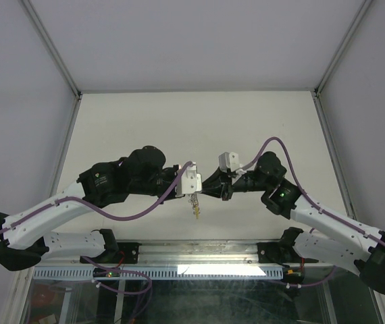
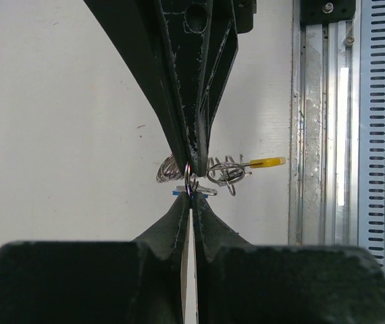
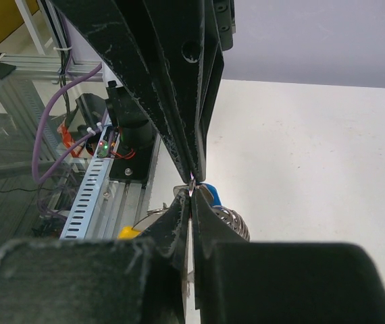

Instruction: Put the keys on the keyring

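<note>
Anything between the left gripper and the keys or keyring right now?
Nothing visible. The left gripper and right gripper are shut tip to tip, with the keyring and keys bunched right at the tips. Which piece each pinches is unclear.

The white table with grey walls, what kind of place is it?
Probably a robot lab test cell: a bare white table boxed in by grey panels, with a left arm and right arm bolted to a metal rail, and a purple cable trailing.
</note>
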`<state>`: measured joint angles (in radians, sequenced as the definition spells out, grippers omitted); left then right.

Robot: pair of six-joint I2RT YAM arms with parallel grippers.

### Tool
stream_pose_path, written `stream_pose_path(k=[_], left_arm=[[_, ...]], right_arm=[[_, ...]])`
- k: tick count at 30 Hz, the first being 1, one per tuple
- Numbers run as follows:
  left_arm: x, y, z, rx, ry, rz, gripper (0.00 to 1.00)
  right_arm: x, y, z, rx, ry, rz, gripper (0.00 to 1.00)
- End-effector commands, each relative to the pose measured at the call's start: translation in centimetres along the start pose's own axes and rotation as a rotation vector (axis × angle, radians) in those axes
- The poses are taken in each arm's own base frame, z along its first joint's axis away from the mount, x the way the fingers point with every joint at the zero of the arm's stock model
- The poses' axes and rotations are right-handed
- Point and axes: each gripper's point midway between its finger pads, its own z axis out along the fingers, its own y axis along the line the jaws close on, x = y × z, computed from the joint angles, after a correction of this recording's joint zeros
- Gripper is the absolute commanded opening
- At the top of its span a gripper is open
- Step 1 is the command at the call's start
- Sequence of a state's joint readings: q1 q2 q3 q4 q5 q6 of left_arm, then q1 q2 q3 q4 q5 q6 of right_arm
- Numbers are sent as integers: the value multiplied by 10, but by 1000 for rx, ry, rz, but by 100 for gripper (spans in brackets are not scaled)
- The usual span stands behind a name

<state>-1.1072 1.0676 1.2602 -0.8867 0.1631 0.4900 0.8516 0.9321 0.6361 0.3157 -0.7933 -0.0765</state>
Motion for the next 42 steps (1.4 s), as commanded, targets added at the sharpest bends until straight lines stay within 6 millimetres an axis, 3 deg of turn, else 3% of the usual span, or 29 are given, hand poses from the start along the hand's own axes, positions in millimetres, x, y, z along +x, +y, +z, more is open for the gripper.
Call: stream_pose_path(k=[1,23,42], left_arm=[[-11,-1,-1,0,-48,17,0],[-9,0,1,-4,-38,22,0],[-15,3,-2,-18,-58,20,0]], right_arm=[[-61,5,-3,-11,-132,-133,0],[-83,11,-9,-15,-176,-181,0],[-93,-6,-11,101,-282,-179,0]])
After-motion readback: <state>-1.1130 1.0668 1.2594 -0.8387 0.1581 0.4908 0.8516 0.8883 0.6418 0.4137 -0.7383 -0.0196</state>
